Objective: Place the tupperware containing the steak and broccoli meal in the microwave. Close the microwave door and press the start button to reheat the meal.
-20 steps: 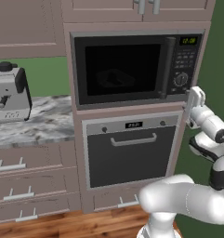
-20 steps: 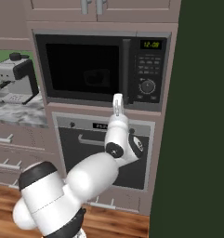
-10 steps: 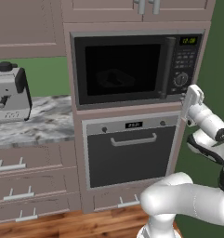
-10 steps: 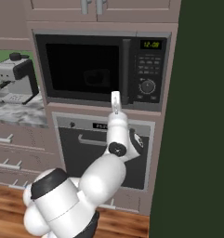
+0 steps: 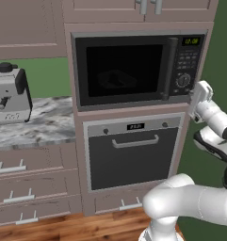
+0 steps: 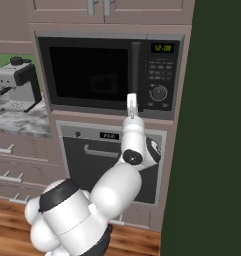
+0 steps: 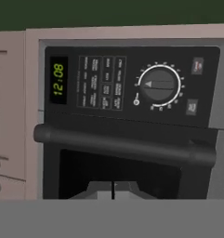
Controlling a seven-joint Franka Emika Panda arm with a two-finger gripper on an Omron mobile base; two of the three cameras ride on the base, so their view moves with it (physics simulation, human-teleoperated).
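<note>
One microwave (image 5: pixel 138 66) sits built in above the oven (image 5: pixel 131 157), its door (image 6: pixel 92 75) shut; the tupperware (image 5: pixel 116 79) shows dimly behind the black glass. Smaller, the gripper (image 6: pixel 132 104) hangs before the keypad strip (image 7: pixel 132 83), fingers pressed together, empty.

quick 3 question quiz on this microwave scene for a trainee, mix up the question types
1. True or false: the microwave door is shut.
2. Multiple choice: where is the gripper? A) at the oven handle B) in front of the microwave, near the lower edge by the keypad strip C) over the coffee machine
3. Fill in: the gripper's jaws are ____.

Key: 1 true, the door sits flush, with a faint container shape behind the glass. 2 B. 3 shut, the two fingertips meet at the bottom of the hand view, holding nothing.
</note>
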